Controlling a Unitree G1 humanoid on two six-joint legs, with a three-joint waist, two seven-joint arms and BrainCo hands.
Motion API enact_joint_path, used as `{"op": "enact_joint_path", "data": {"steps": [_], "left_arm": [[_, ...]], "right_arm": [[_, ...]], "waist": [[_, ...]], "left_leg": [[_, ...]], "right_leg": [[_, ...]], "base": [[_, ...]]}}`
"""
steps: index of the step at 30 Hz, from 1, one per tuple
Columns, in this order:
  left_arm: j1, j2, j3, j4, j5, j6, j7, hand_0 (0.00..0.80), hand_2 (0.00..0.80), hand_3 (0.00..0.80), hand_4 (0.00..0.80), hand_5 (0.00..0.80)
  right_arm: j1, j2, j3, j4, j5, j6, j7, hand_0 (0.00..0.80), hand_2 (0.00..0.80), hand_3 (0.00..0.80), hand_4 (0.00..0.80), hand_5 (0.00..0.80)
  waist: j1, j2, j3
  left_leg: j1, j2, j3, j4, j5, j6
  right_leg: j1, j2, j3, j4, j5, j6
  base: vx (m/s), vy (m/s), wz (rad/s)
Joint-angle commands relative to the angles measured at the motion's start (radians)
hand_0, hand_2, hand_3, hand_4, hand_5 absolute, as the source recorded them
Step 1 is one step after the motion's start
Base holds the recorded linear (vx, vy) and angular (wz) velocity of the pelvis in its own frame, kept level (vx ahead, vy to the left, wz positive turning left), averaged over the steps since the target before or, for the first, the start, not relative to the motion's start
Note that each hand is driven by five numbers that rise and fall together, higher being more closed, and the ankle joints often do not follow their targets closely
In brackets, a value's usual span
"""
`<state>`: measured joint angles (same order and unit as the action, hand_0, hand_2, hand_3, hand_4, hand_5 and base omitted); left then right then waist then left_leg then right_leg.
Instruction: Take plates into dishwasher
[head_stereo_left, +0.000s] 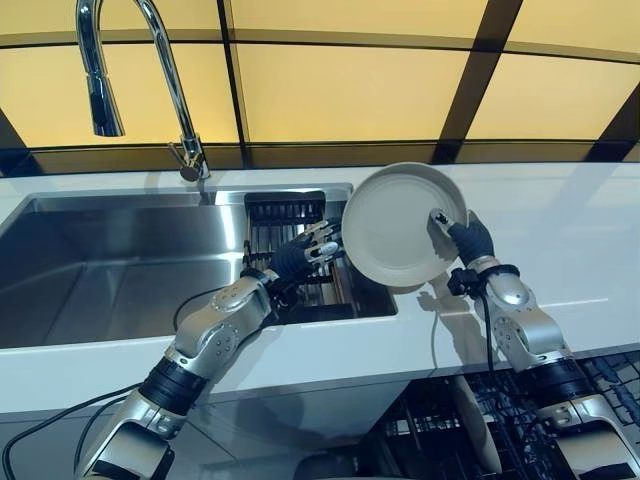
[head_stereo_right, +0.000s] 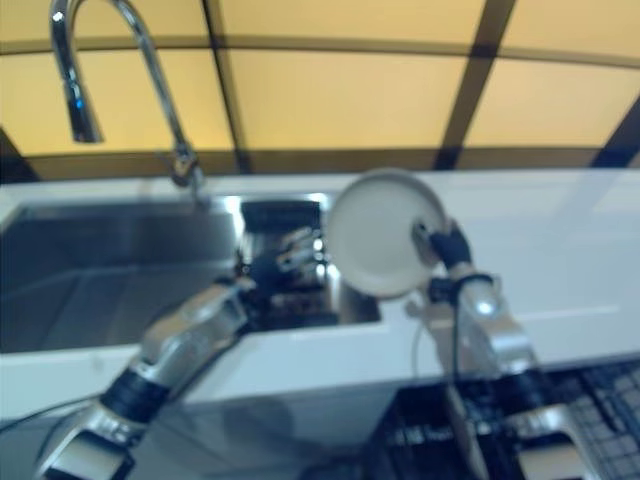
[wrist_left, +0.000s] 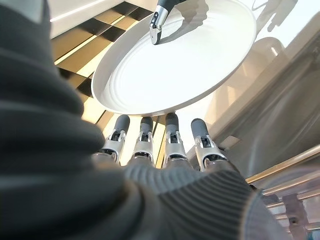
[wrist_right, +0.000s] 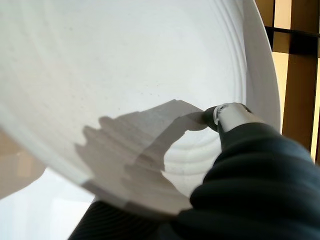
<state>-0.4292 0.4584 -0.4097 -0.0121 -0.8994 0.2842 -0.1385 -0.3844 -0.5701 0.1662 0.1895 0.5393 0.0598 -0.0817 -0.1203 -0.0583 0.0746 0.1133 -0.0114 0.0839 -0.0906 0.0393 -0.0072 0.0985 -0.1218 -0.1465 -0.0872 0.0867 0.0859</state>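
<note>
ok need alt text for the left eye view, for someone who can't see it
The robot's right hand pinches a white plate by its rim, holding it tilted above the right end of a steel sink. The left hand, fingers straight, reaches toward the plate over a dish rack in the sink, below a tall faucet.

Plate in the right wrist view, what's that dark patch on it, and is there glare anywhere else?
Right wrist view: the patch on the plate is the shadow of the right robot hand, whose thumb presses its face. Left wrist view: a smaller shadow lies beside that thumb. Left eye view: bright glints on the faucet and the sink's back wall.
</note>
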Motion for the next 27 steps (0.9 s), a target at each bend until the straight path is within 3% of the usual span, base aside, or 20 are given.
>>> {"op": "enact_joint_path", "data": {"steps": [1,12,27], "left_arm": [[-0.131,-0.073,-0.093,0.005,-0.085,-0.029,-0.045,0.000,0.000,0.000,0.000,0.000],[-0.113,-0.066,-0.040,0.010,-0.030,-0.018,-0.004,0.000,0.000,0.000,0.000,0.000],[-0.118,-0.066,-0.025,0.068,-0.012,-0.009,-0.001,0.000,0.000,0.000,0.000,0.000]], "right_arm": [[-0.070,-0.019,0.028,-0.130,-0.033,-0.089,-0.014,0.800,0.800,0.800,0.800,0.800],[-0.061,-0.026,-0.031,-0.153,-0.041,-0.128,-0.036,0.800,0.800,0.800,0.800,0.800],[-0.072,-0.026,-0.016,-0.171,-0.069,-0.138,-0.015,0.800,0.800,0.800,0.800,0.800]], "waist": [[0.020,0.038,-0.006],[0.026,0.038,-0.008],[0.029,0.038,-0.014]], "left_leg": [[0.026,0.001,0.125,0.003,-0.063,0.000],[0.025,-0.003,0.115,0.003,-0.064,0.002],[0.028,-0.004,0.114,0.003,-0.065,0.003]], "right_leg": [[0.032,0.079,-0.009,0.000,-0.049,0.005],[0.033,0.077,-0.014,0.000,-0.050,0.006],[0.037,0.074,-0.015,0.000,-0.052,0.008]], "base": [[0.000,0.000,0.00],[0.000,0.000,0.00],[0.000,0.000,0.00]]}}
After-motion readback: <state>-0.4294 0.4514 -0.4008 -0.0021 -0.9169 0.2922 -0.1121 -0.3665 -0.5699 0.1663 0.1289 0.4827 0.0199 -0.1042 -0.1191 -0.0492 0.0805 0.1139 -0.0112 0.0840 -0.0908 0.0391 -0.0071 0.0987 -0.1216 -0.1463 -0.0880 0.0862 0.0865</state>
